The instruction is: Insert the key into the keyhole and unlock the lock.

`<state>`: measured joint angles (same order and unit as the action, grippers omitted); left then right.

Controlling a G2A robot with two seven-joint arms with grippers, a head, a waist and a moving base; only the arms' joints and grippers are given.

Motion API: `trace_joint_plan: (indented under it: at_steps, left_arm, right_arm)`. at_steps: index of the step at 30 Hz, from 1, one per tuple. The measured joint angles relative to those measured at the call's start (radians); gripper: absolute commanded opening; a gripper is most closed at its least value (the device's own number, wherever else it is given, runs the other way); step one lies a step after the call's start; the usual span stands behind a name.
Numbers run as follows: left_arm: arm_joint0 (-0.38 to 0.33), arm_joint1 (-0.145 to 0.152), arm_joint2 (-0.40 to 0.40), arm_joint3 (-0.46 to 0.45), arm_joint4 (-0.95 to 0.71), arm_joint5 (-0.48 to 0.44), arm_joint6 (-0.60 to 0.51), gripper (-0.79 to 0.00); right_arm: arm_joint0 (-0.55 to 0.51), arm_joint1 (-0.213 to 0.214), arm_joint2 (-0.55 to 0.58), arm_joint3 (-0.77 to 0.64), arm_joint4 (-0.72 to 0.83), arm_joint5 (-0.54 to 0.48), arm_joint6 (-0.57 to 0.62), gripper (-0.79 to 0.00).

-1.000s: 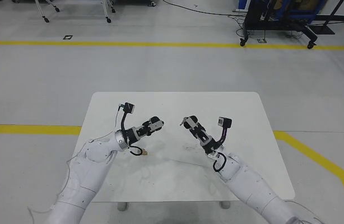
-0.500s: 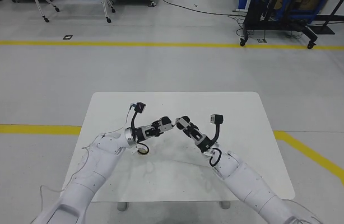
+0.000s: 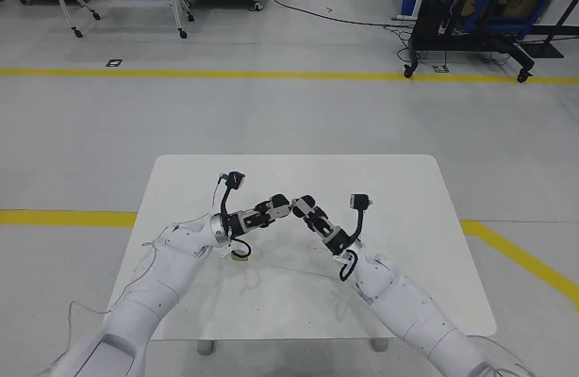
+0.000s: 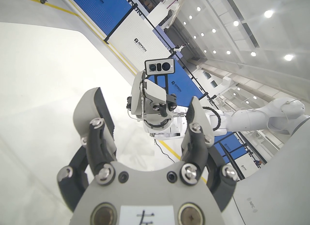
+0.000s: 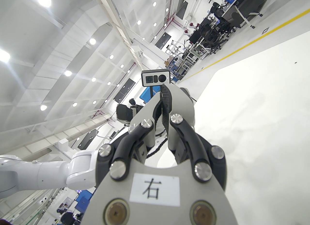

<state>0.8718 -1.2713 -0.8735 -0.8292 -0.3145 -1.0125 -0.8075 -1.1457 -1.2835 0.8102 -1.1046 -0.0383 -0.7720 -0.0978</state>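
Above the middle of the white table [image 3: 403, 188], my two grippers face each other tip to tip. The left gripper [image 3: 279, 204] is open, its dark pads [image 4: 104, 108] wide apart with nothing between them [image 4: 145, 96]. The right gripper [image 3: 303, 204] is shut, its fingers [image 5: 167, 101] pressed together; no key shows between them. In the left wrist view the right gripper [image 4: 141, 91] hangs just beyond the open fingers. A small brass-coloured thing [image 3: 239, 253] lies on the table under the left forearm, too small to tell whether it is lock or key.
Bare tabletop extends on all sides of the arms. Around the table is grey floor with yellow lines [image 3: 271, 73], and a dark wheeled rack [image 3: 469, 38] stands far back on the right.
Both arms have swung in toward the table's middle. The grippers were well apart one second ago and now nearly meet, and both wrists have turned.
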Motion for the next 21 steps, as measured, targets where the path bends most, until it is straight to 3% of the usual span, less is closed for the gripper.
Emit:
trace_joint_plan:
  at_steps: [4,7,9,19,21]
  left_arm:
    - [-0.003,0.005,0.014,-0.006,-0.014,0.0,0.0,-0.545]
    - [-0.007,0.009,0.025,-0.005,-0.013,0.0,0.0,-0.489]
    - [-0.01,0.009,0.033,-0.002,-0.014,0.0,0.0,-0.493]
    - [-0.021,0.01,0.056,0.01,-0.014,0.0,0.0,-0.582]
    - [-0.024,0.008,0.062,0.015,-0.009,0.0,0.0,-0.631]
  right_arm:
    - [-0.008,-0.003,0.013,-0.002,0.005,0.009,0.012,-0.785]
    - [-0.014,-0.005,0.024,-0.007,0.006,0.006,0.026,-0.785]
    - [-0.019,-0.006,0.031,-0.01,0.006,0.004,0.033,-0.785]
    - [-0.034,-0.013,0.06,-0.022,-0.013,0.008,0.045,-0.785]
    - [-0.037,-0.015,0.065,-0.024,-0.016,0.01,0.047,-0.785]
